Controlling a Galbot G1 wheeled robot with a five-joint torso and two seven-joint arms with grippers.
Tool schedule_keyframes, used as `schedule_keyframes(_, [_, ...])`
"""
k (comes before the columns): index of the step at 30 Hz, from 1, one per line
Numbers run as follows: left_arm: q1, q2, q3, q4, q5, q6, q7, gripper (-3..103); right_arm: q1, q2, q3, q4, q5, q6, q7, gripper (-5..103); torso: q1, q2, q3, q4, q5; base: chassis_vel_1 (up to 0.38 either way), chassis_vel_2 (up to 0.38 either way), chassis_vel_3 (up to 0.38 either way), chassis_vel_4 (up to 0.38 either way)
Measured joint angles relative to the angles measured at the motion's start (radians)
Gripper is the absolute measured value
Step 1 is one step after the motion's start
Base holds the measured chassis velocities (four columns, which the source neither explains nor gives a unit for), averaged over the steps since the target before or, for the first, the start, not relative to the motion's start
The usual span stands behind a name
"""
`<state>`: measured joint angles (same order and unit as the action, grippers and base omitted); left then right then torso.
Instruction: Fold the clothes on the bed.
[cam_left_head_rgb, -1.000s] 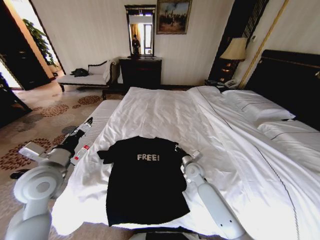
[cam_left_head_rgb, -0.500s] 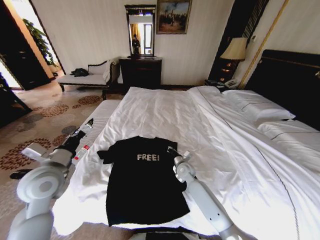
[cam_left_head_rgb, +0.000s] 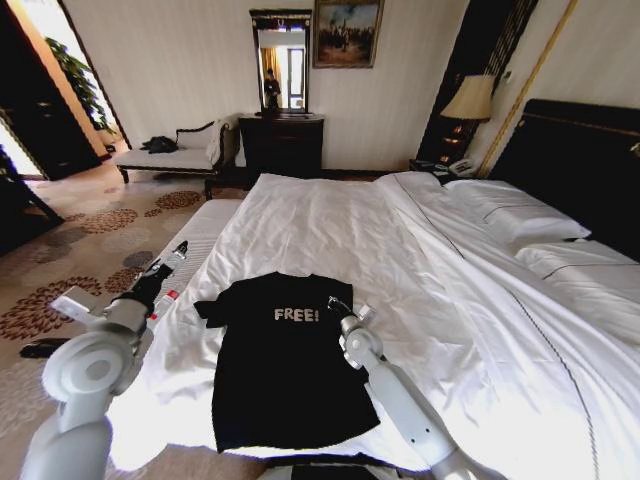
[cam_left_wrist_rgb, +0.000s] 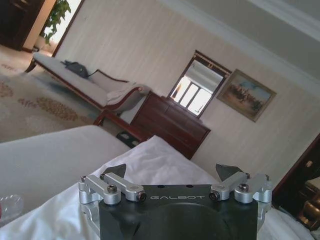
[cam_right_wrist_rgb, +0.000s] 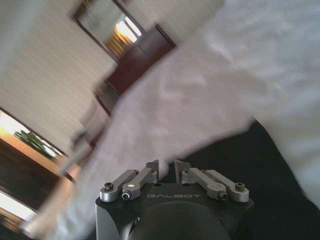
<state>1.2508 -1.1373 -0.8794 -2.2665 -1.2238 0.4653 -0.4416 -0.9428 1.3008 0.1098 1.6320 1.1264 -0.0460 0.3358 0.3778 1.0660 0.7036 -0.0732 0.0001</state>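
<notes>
Because the black T-shirt (cam_left_head_rgb: 285, 362) is soft, light cloth lying flat near the foot of the bed (cam_left_head_rgb: 330, 225), lettering up and collar toward the dresser, it is judged likely to drape and slide on the white sheet rather than hold any shape; a hold is best taken at a thin edge such as the sleeve hem or shoulder seam, where a single layer can be nipped, and not in the middle of the chest. In the head view the right pincer (cam_left_head_rgb: 343, 305) is seen at the shirt's right sleeve, near the shoulder, while the left pincer (cam_left_head_rgb: 180, 247) is held off the bed's left side, above the bench and well apart from the shirt. Contact with the cloth cannot be judged from there. The right wrist view supplies what is missing: the right pincer's tips are nearly pressed together just above the black fabric, with nothing seen between them. The left wrist view shows the left pincer spread wide and empty.
</notes>
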Motion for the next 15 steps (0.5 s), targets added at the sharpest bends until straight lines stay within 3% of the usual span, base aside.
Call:
schedule_keyframes(7, [-0.007, -0.009, 0.008, 0.035, -0.001, 0.000, -0.004, 100, -0.053, -0.040, 0.073, 0.160, 0.080, 0.034, -0.028, 34, 0.000, 0.000, 0.000, -0.0001, 0.0000, 0.000, 0.000, 0.000, 0.000])
schedule_keyframes(8, [-0.011, -0.012, 0.012, 0.055, -0.002, -0.001, -0.011, 100, -0.071, -0.054, 0.102, 0.192, 0.092, 0.042, -0.028, 45, 0.000, 0.000, 0.000, -0.0001, -0.0001, 0.000, 0.000, 0.000, 0.000])
schedule_keyframes(10, [-0.015, -0.015, 0.017, 0.080, -0.005, 0.000, -0.018, 100, -0.085, -0.061, 0.126, 0.208, 0.096, 0.049, -0.026, 45, 0.000, 0.000, 0.000, -0.0003, 0.0001, 0.000, 0.000, 0.000, 0.000])
schedule_keyframes(11, [-0.015, -0.019, 0.024, 0.105, -0.005, 0.003, -0.023, 100, -0.098, -0.063, 0.147, 0.218, 0.096, 0.053, -0.023, 56, 0.000, 0.000, 0.000, -0.0001, 0.0001, 0.000, 0.000, 0.000, 0.000])
schedule_keyframes(15, [-0.009, -0.035, 0.040, 0.196, -0.004, 0.006, -0.022, 100, -0.125, -0.052, 0.188, 0.241, 0.088, 0.054, -0.008, 67, 0.000, 0.000, 0.000, -0.0002, 0.0000, 0.000, 0.000, 0.000, 0.000])
